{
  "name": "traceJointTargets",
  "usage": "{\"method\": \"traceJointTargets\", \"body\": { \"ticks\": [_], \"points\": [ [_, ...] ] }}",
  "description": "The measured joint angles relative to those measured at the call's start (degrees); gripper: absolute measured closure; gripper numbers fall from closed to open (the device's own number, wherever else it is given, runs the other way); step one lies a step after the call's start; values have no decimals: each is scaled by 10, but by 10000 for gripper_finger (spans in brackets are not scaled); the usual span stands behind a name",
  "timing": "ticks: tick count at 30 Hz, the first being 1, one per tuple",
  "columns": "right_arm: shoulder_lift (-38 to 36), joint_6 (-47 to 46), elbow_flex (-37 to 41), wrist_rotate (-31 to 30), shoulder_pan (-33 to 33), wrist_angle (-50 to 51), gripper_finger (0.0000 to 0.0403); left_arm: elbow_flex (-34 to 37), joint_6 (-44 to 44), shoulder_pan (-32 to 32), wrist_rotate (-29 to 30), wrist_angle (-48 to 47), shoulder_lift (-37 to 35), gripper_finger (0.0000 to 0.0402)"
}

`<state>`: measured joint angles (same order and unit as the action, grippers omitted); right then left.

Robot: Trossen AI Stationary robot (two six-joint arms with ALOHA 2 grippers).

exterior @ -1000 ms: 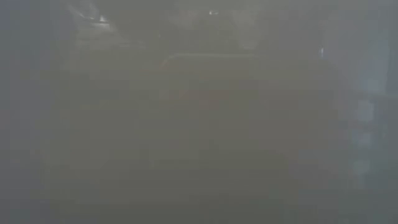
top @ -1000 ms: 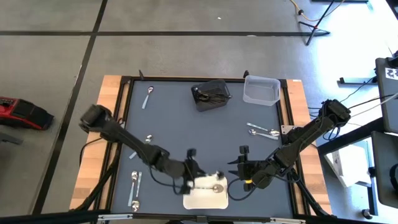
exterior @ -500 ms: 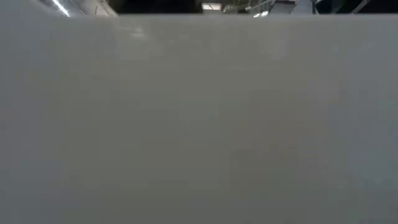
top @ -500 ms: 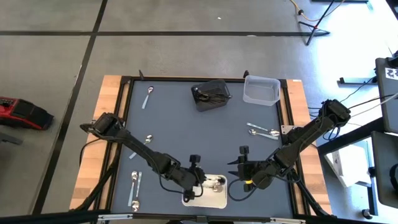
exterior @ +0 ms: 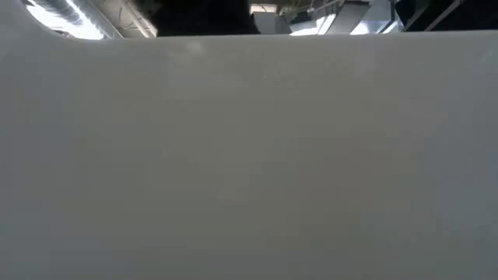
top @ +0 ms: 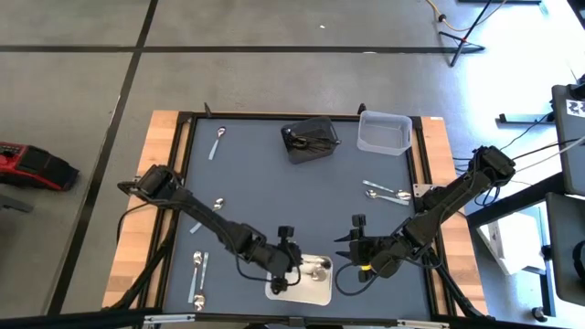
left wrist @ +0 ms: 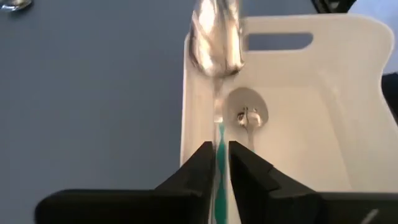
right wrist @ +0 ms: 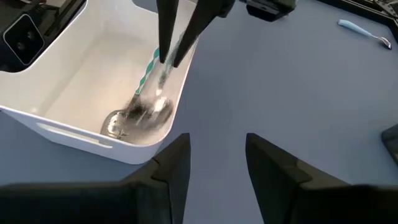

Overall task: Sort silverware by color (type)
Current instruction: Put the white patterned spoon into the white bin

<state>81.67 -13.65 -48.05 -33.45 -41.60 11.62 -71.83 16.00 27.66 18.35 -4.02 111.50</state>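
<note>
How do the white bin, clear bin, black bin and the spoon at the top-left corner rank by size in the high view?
1. White bin
2. Clear bin and black bin: too alike to rank
3. Spoon

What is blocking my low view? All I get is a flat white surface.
Observer: That is the wall of the white bin, which stands at the table's near edge, right in front of that camera.
Operator: Where is the left gripper?
Observer: The left gripper is over that bin, with a green-handled silver spoon at its tip, bowl end down by the bin's wall.
Operator: And the right arm?
Observer: The right gripper waits open over the mat beside the bin, holding nothing.
</note>
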Motion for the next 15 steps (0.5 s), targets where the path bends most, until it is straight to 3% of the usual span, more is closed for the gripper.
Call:
{"method": "traceJointTargets", "body": {
  "ticks": [8,15],
  "points": [
    [0,0,0,0,0,0,259,0,4,-4,-40,25,-3,284],
    [0,-35,0,0,0,1,259,1,-24,20,10,-8,-50,279]
  ]
}}
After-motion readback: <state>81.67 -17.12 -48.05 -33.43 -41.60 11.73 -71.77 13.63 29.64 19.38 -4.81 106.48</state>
